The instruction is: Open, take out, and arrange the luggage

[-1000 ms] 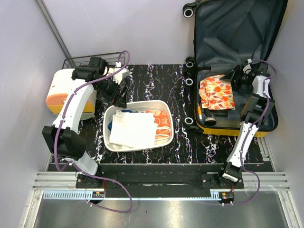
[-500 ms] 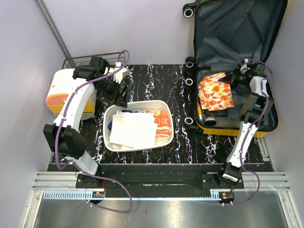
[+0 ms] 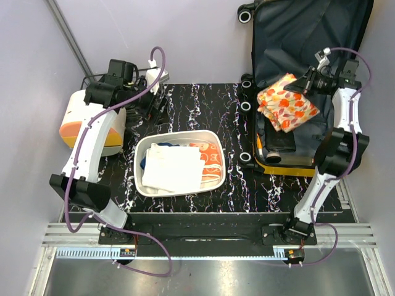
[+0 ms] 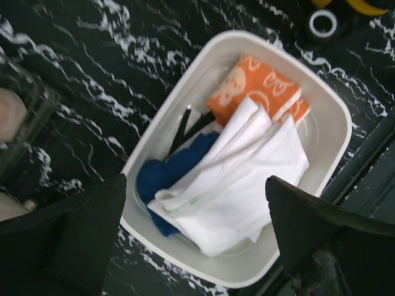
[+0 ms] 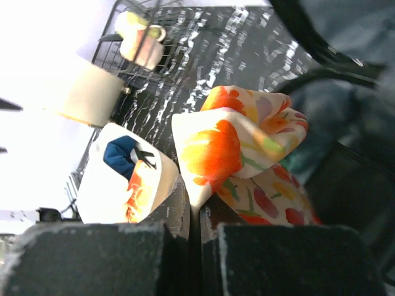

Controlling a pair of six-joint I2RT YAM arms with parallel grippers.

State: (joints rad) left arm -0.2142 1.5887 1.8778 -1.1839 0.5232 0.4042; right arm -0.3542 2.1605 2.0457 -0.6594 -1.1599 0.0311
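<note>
Top view: luggage [image 3: 308, 37] sits at the right side of the table [image 3: 203, 105], open. Its lid stands up at the back and the yellow base is nearest the arms. Right gripper [image 3: 302, 83] is pinched shut on a corner of the floral cloth [image 3: 287, 102]. A second ago that cloth lay flat in the base with the jaws still apart beside it. Now it is lifted and hangs tilted in front of the grey lining, uncovering a black item [image 3: 279, 143] in the base. The right arm is raised and stretched further back than before. Left gripper [image 3: 151, 105] is wide open above the table behind the white tray [image 3: 143, 179]. Its wrist is higher and further back than a second ago. Tray contents unchanged. Cream-and-orange container [image 3: 77, 120] and wire basket [image 3: 92, 80] are in the same spots at far left.

Left wrist: fingers [image 4: 68, 240] spread far apart, holding nothing. It looks down on the tray [image 4: 333, 117] with a white cloth [image 4: 247, 179], an orange printed cloth [image 4: 259, 86] and a blue cloth [image 4: 166, 179] in it. One luggage wheel [image 4: 323, 23] shows at the top edge.

Right wrist: fingers [image 5: 92, 259] pressed together, floral cloth [image 5: 234, 148] clamped at the tips and bunched up. Luggage lining [image 5: 352, 37] at right, tray [image 5: 99, 160] and basket [image 5: 123, 37] far off at left.
</note>
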